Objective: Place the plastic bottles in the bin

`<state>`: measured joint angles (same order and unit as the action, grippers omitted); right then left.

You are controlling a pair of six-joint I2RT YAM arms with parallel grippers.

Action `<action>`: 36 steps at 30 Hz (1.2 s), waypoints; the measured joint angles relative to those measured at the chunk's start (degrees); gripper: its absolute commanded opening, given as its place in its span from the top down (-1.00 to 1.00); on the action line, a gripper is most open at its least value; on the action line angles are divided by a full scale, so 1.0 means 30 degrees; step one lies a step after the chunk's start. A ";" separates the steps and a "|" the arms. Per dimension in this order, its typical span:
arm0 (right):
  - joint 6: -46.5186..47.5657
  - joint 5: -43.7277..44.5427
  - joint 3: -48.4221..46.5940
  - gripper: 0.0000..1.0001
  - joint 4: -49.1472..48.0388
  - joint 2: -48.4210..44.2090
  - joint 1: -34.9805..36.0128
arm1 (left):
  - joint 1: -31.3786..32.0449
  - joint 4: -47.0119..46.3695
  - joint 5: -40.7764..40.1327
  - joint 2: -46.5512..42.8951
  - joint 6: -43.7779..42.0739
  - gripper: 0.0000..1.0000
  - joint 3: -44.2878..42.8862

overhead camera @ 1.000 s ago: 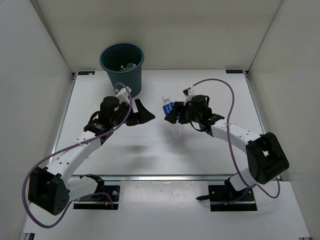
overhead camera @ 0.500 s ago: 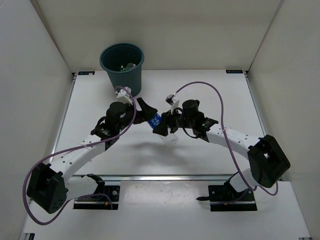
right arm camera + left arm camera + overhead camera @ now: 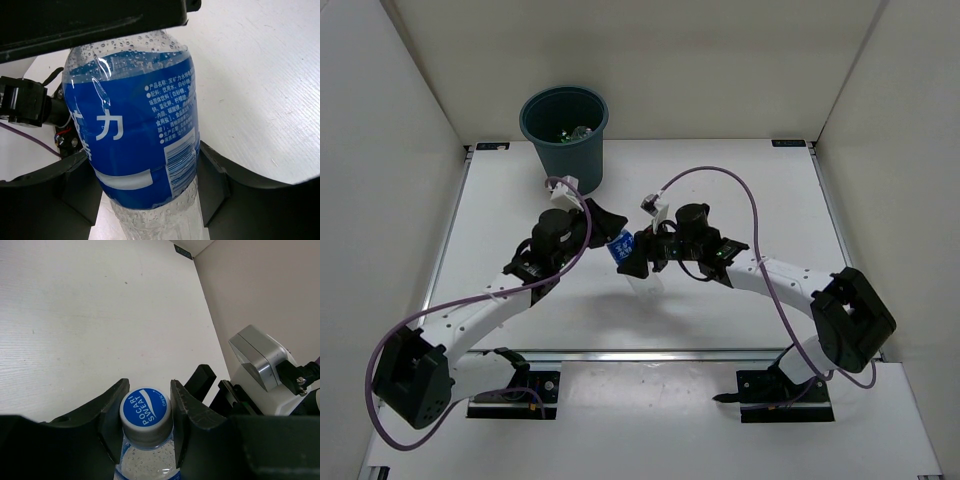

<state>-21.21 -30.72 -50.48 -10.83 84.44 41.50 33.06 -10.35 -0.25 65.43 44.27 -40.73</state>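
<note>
A clear plastic bottle with a blue label (image 3: pixel 623 248) hangs between both arms above the middle of the table. My left gripper (image 3: pixel 148 390) is shut on its blue-and-white cap (image 3: pixel 146 412). My right gripper (image 3: pixel 145 165) is shut on the bottle's body (image 3: pixel 135 135) at the lower edge of the label. In the top view the left gripper (image 3: pixel 608 232) comes from the left and the right gripper (image 3: pixel 640 256) from the right. The dark teal bin (image 3: pixel 568 160) stands at the back left with other bottles (image 3: pixel 570 132) inside.
White walls enclose the table on the left, back and right. The right arm's wrist camera housing (image 3: pixel 260 357) sits close beside my left fingers. Purple cables (image 3: pixel 720 172) loop over both arms. The bin is just behind the left arm's wrist.
The right arm carried the bottle leftward and tipped its cap toward the left arm. The left gripper shut on the cap.
</note>
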 measured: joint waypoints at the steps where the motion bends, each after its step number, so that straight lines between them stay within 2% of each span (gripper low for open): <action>1: -0.0051 0.0015 0.0000 0.42 -0.0015 0.0000 0.0000 | -0.0015 0.0000 -0.0015 -0.0036 -0.0015 0.77 0.0000; 2: -0.0066 0.0036 -0.0007 0.34 -0.0058 0.0000 0.0007 | -0.0029 0.0007 -0.0015 -0.0073 -0.0036 0.87 0.0000; 3: -0.0066 0.0044 -0.0036 0.12 -0.0080 0.0000 0.0007 | -0.0036 0.0007 -0.0029 -0.0102 -0.0036 0.94 0.0000; 4: -0.0073 0.0066 -0.0095 -0.27 -0.0080 0.0000 0.0000 | -0.0058 -0.0007 -0.0080 -0.0109 -0.0044 0.98 -0.0015; 5: -0.0080 0.0066 -0.0138 -0.42 -0.0080 0.0007 -0.0022 | -0.0095 0.0007 -0.0117 -0.0109 -0.0066 1.00 -0.0066; 6: -0.0138 0.0058 -0.0182 -0.83 -0.0087 0.0015 -0.0051 | -0.0131 0.0015 -0.0131 -0.0109 -0.0102 1.00 -0.0124; 7: -0.0291 0.0066 -0.0262 -0.98 -0.0102 0.0036 -0.0146 | -0.0204 0.0189 -0.0233 -0.0109 -0.0364 1.00 -0.0219; 11: -0.0561 0.0066 -0.0408 -1.00 -0.0277 0.0022 -0.0969 | -0.1260 0.1239 -0.0634 0.0182 -0.1362 1.00 -0.1319; 14: -0.0568 0.0138 -0.0415 -0.98 0.0299 -0.0430 -0.1938 | -0.2353 0.2084 -0.1399 0.0852 -0.2470 1.00 -0.3388; 18: -0.0372 0.0954 -0.0262 -0.98 0.1625 -0.2463 -0.3599 | -0.3752 0.2528 -0.2929 0.2441 -0.4269 1.00 -0.7949; 23: 0.0131 0.2659 0.0452 -0.98 0.3577 -0.5253 -0.5632 | -0.4146 0.1326 -0.6040 0.4663 -0.6892 1.00 -1.3617; 27: 0.0299 0.3956 0.0838 -0.98 0.5537 -0.5909 -0.6623 | -0.4466 0.0452 -0.8473 0.8007 -0.8735 1.00 -1.8775; 31: 0.0299 0.4983 0.1290 -0.98 0.7278 -0.6535 -0.7016 | -0.5690 0.0634 -1.0105 1.3471 -0.9697 0.95 -2.4917; 33: 0.0291 0.5370 0.1479 -0.98 0.7985 -0.7147 -0.7191 | -0.6288 0.1311 -1.0732 1.6240 -0.9908 0.76 -2.7583; 34: 0.0277 0.5486 0.1559 -0.98 0.8306 -0.7497 -0.7300 | -0.6550 0.1741 -1.0907 1.7486 -0.9923 0.42 -2.8691; 35: 0.0240 0.5595 0.1632 -0.98 0.8561 -0.7839 -0.7410 | -0.6761 0.2346 -1.1030 1.8491 -0.9821 -0.16 -2.9478; 36: 0.0204 0.5734 0.1705 -0.98 0.8786 -0.8153 -0.7577 | -0.6907 0.2958 -1.1045 1.9154 -0.9668 -0.61 -2.9784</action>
<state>-20.60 -13.52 -45.36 15.53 59.99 18.76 12.34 -1.48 -33.39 122.89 15.27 -130.08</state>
